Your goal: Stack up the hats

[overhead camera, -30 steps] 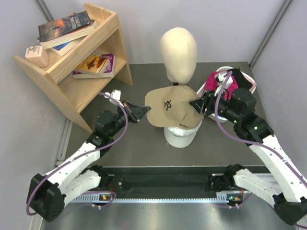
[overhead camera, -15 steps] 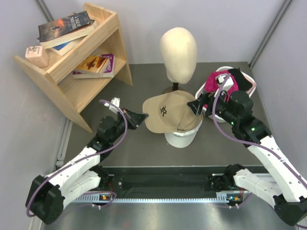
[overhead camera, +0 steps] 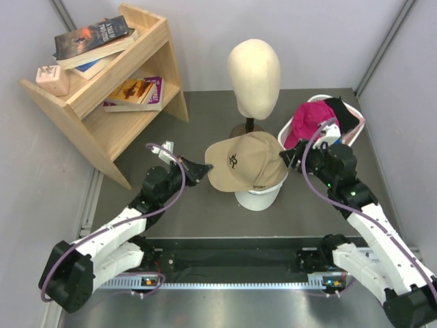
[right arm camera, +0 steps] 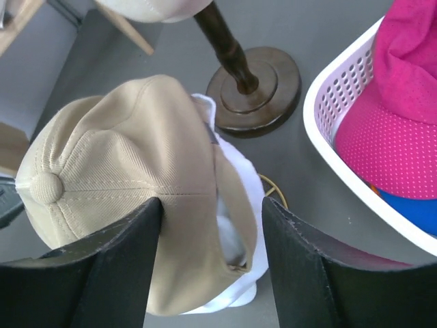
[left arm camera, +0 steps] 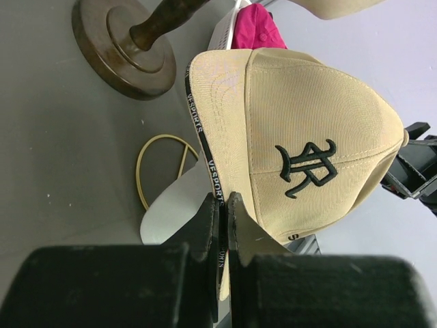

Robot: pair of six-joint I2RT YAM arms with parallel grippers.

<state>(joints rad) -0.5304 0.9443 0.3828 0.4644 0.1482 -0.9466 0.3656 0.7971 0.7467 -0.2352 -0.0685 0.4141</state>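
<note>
Hats, stack in progress: two of several are sitting together at frame centre and the rest are waiting at the upper right.

1. Wooden shelf [overhead camera: 130, 102], upper left, is holding books and is taking no part.
2. Mannequin head [overhead camera: 254, 68], top centre on its dark stand, is wearing nothing.
3. White slatted basket [right arm camera: 338, 102], upper right, is holding the unstacked hats: a magenta cap [overhead camera: 308, 121] is lying on top, a black hat [overhead camera: 341, 113] is lying behind it, and a blue one [right arm camera: 403, 212] is showing underneath in the right wrist view.
4. Tan cap [overhead camera: 249, 158], centre, is resting crown-up on the white cap, covering most of it.
5. White cap [overhead camera: 258, 198] is lying on the table as the base, its brim poking out toward the bottom of the frame.
6. Right gripper [overhead camera: 288, 159] is hovering at the tan cap's rear with its fingers spread wide, holding nothing.
7. Left gripper [left arm camera: 223, 201] is pinching the tan cap's brim edge, fingers nearly together on the fabric.

Judgement: the second hat is looking placed, pending release by the left gripper. Basket hats are remaining to be stacked.
</note>
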